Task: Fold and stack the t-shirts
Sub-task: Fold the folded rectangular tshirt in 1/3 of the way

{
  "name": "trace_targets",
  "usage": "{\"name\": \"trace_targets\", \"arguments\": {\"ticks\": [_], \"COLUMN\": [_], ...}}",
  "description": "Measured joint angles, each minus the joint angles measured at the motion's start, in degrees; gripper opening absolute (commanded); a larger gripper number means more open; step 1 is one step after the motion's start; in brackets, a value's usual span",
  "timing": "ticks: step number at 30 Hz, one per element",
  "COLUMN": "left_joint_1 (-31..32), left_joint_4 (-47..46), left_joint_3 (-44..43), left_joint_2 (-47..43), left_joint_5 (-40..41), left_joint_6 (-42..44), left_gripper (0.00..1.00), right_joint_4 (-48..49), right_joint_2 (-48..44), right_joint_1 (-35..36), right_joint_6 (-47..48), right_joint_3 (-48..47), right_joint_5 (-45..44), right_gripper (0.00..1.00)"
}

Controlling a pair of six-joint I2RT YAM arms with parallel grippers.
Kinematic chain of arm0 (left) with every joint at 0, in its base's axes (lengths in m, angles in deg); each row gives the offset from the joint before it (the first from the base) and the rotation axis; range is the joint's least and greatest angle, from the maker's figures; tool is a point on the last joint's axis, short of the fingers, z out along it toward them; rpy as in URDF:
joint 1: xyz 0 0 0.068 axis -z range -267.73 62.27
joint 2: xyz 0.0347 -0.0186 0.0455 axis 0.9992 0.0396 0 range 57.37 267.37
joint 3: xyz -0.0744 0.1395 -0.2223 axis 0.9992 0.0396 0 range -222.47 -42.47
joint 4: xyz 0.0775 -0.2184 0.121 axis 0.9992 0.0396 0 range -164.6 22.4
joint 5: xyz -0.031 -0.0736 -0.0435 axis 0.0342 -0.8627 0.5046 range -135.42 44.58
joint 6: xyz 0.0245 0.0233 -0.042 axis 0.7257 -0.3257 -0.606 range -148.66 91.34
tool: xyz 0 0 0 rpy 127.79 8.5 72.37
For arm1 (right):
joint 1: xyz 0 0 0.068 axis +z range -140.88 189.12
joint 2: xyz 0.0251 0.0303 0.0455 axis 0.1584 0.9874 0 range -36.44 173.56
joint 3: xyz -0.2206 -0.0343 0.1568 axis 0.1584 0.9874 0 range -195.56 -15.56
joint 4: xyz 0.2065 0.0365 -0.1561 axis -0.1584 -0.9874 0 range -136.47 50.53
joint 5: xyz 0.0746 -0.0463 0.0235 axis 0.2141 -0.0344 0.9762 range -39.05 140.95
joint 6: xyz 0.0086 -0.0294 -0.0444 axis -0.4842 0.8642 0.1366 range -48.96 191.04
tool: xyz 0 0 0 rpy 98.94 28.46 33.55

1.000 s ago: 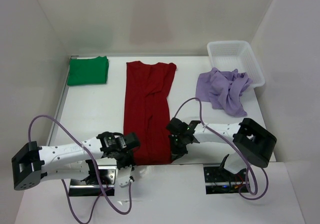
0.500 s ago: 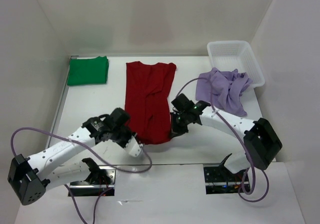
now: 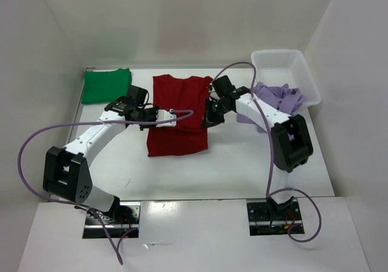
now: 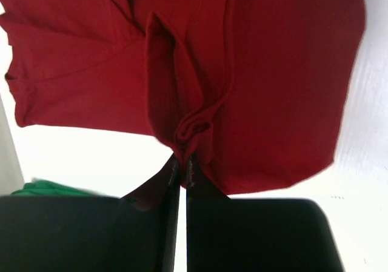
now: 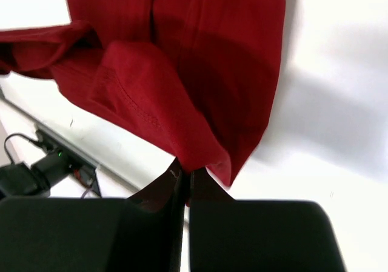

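Three t-shirts, overhead view: green shirt [image 3: 107,85] upper left, folded; dark red shirt [image 3: 179,137] centre; lavender shirt [image 3: 286,99] crumpled upper right, against one white basket [image 3: 282,53]. Two grippers: left gripper [image 3: 167,116] and right gripper [image 3: 209,119] each clenched on red cloth, the pinched folds visible only in the wrist views.

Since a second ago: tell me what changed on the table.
The left hand and right hand, both shut on the dark red shirt at its near hem, carried that hem forward toward the collar, folding the shirt over itself. The green shirt, lavender shirt and basket stayed put.
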Motion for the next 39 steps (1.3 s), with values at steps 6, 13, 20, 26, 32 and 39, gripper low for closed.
{"name": "trace_targets", "arguments": {"ticks": [6,13,20,26,32,39], "left_joint_1": [-2.03,-3.06,-3.85,-4.66,-4.98,-5.68], "left_joint_4": [-6.27,-14.25,-20.11,-23.37,-26.45,-31.06], "left_joint_3": [-1.25,-3.13,-3.19,-3.23,-3.26,-3.52], "left_joint_2": [4.87,9.42,13.66,17.05,20.20,24.02], "left_joint_5": [-0.52,-0.31,0.39,0.83,1.40,4.28], "left_joint_6": [-3.82,-6.64,-7.69,-7.67,-7.61,-9.07], "left_gripper": [0.00,0.00,0.00,0.00,0.04,0.20], "right_joint_4": [-0.63,-2.69,-4.50,-7.06,-8.13,-11.78], "right_joint_2": [7.91,15.45,22.95,28.63,32.20,39.58], "right_joint_1": [-2.54,-5.35,-6.23,-7.61,-8.76,-9.90], "right_joint_6": [2.25,4.57,6.01,6.49,6.99,7.37], "right_joint_3": [-6.08,-17.62,-24.50,-31.82,-37.27,-52.33], "right_joint_5": [1.66,3.54,4.46,4.66,4.63,3.80], "right_gripper": [0.00,0.00,0.00,0.09,0.41,0.54]}}
